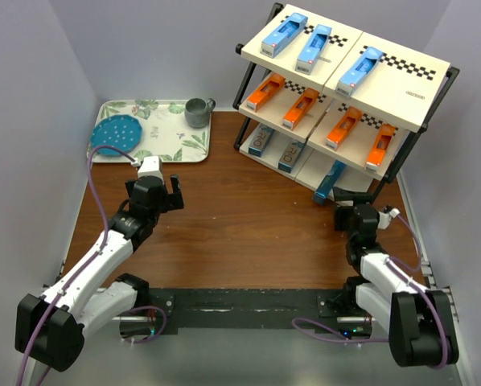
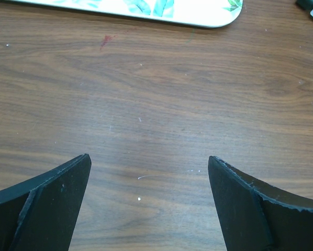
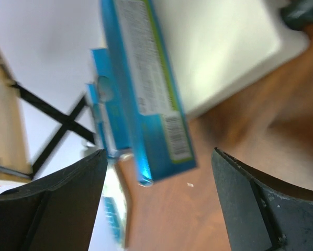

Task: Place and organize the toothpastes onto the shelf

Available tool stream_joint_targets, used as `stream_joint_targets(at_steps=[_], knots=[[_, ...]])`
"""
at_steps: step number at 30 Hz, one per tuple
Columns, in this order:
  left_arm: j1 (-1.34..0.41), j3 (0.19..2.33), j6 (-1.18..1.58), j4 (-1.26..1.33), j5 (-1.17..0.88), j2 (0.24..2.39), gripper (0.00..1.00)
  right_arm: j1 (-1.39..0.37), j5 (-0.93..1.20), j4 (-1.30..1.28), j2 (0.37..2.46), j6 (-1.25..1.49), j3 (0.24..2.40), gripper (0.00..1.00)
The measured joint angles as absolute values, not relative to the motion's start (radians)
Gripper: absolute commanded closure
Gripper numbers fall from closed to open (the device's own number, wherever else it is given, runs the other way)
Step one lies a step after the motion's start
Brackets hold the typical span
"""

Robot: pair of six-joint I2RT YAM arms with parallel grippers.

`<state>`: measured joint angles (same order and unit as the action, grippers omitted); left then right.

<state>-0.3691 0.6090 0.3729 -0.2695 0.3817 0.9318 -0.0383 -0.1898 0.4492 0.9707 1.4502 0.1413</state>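
Orange toothpastes [image 1: 305, 108] fill the shelf's [image 1: 385, 96] middle tier with 4; 3 light-blue boxes [image 1: 317, 46] lie on top and 2 grey-and-teal boxes [image 1: 273, 149] bottom left. A 10th, the teal box [image 1: 330, 178], sits at the bottom tier's near right edge between the right gripper's [image 1: 347, 195] released jaws, so the task looks nearly done. The left gripper [image 2: 148, 162] hangs wide open over the table [image 1: 248, 233], with free room around it.

We cannot read the print on the teal toothpaste box [image 3: 146, 89] in the right wrist view (all smeared), and its upper end runs off the frame. The left wrist view crops the leaf-patterned tray [image 2: 198, 15] likewise.
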Motion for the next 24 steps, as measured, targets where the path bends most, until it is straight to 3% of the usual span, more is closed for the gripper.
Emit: stream_joint_targets(at_steps=[13,24], knots=[[-0.381,0.609,0.373,-0.269,0.382,0.935,0.0,-0.102,-0.2,0.072,0.727,1.096,0.226,0.07],[-0.381,0.609,0.373,-0.268,0.381,0.939,0.0,-0.53,-0.592,-0.056,0.849,0.998,0.279,0.06]])
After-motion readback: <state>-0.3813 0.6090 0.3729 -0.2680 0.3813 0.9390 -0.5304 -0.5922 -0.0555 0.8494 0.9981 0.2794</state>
